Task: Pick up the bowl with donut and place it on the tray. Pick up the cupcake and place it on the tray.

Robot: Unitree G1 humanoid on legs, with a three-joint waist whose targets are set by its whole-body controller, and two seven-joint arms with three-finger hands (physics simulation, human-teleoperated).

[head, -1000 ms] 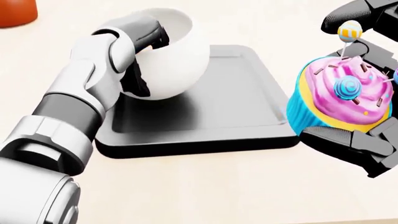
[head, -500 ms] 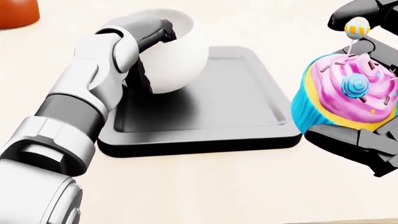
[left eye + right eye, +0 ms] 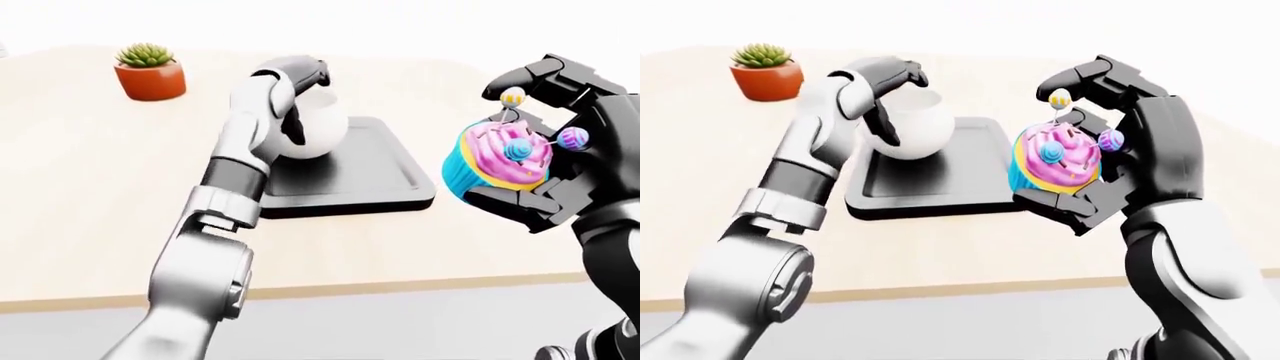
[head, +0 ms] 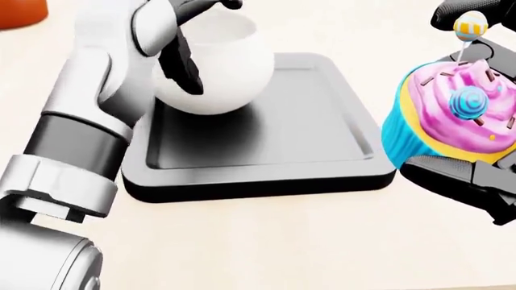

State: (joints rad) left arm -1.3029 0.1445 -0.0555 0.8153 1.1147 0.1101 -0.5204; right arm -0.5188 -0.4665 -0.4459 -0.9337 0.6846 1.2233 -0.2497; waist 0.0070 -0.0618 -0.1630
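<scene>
Wooden tabletop [image 3: 90, 187]: left hand [image 3: 875, 94] lifting away from bowl [image 4: 218, 69], probably resting at tray's [image 4: 322, 157] 10 o'clock corner; right hand [image 3: 1110, 161] closed round cupcake [image 3: 1055, 161], off tray's 3 o'clock edge.

Bowl [image 3: 318, 129]: one, white, upper middle of the left-eye view
Tray [image 3: 385, 174]: one, dark grey
Cupcake [image 3: 497, 160]: one, right side
Lollipop toppers on the cupcake: three
Potted plant [image 3: 150, 70]: one, upper left
Robot hands: two

Head view close, steeply down on tray [image 4: 242, 175], 2 eye views wider, sharing it
</scene>
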